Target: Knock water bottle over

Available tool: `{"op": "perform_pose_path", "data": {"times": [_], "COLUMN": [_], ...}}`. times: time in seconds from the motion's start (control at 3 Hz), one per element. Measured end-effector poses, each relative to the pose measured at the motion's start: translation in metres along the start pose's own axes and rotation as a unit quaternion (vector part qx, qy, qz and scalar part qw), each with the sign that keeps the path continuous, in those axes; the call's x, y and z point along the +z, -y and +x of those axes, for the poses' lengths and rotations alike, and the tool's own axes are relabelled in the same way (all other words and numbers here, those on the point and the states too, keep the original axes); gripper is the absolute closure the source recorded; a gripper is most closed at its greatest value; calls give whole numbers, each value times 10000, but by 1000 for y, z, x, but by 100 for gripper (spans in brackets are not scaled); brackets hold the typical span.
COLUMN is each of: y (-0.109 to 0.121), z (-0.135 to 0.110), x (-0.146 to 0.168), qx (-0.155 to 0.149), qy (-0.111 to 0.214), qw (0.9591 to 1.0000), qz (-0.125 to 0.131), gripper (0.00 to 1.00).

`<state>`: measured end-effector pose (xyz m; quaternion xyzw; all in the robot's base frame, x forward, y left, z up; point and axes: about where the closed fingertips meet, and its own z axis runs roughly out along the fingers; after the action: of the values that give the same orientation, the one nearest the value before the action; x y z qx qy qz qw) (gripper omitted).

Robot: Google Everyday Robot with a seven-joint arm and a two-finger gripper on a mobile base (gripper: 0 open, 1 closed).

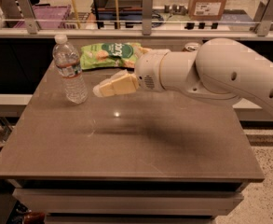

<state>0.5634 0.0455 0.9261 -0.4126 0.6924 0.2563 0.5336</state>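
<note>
The end effector (100,90) hangs above the brown surface (126,143), its cream fingers wide open and empty, pointing left. Just beyond its tip, near the back left corner, the water bottle (70,71) stands upright, long axis vertical, white cap up. A green snack bag (109,54) lies behind.

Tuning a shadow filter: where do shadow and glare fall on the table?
Camera view: a dark shadow of the arm crosses the table beneath the gripper, which hangs beside the water bottle, not touching; one small glint shines below the gripper.
</note>
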Motion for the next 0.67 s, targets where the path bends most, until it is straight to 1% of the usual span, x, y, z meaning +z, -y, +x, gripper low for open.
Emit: {"op": "perform_pose_path", "data": {"times": [0.67], "y": [4], "z": [-12], "x": [40], "qx": [-59], "qy": [95], "qw": [9994], "qz": [-315], "gripper": [0]}}
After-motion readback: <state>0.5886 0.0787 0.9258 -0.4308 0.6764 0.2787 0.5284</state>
